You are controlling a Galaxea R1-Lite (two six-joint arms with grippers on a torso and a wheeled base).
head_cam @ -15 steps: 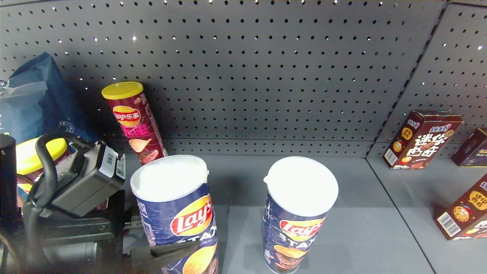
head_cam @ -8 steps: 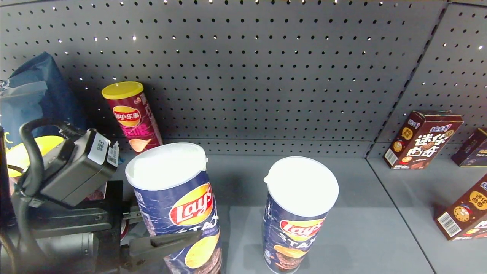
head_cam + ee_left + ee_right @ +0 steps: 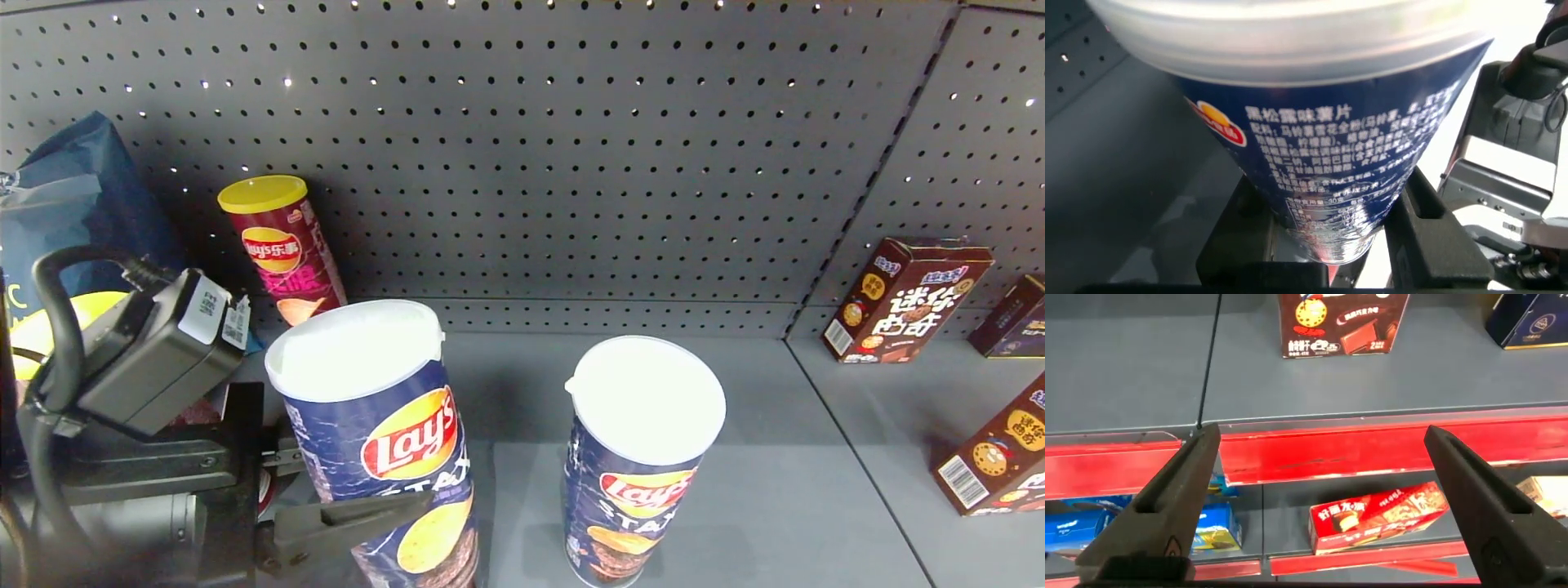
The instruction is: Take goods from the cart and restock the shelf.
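Grey board full of little holes (image 3: 522,163) makes the back wall, and a grey shelf (image 3: 775,490) sits under it. The left gripper (image 3: 1331,245) is squeezed tight on a blue chip can (image 3: 384,457) with a white lid. The can sits right between the two jaws, around the middle of its body. One dark finger (image 3: 351,523) lies across the front of the can and the other one is hidden behind it. The can leans a little, with its top tipped toward the robot's left. Its bottom is cut off in the head view, so I cannot tell if it touches the shelf.

Another blue can (image 3: 637,465) stands up straight on the shelf, near the held one on its right, not touching it. A red can with a yellow lid (image 3: 286,253) leans on the wall behind. A blue bag (image 3: 73,196) is far to the left. Brown boxes (image 3: 906,298) stand far to the right.

The right gripper (image 3: 1323,431) has its jaws spread wide with nothing in them. It hangs in front of lower shelves with red edges (image 3: 1372,457), where a red box (image 3: 1380,518) lies.
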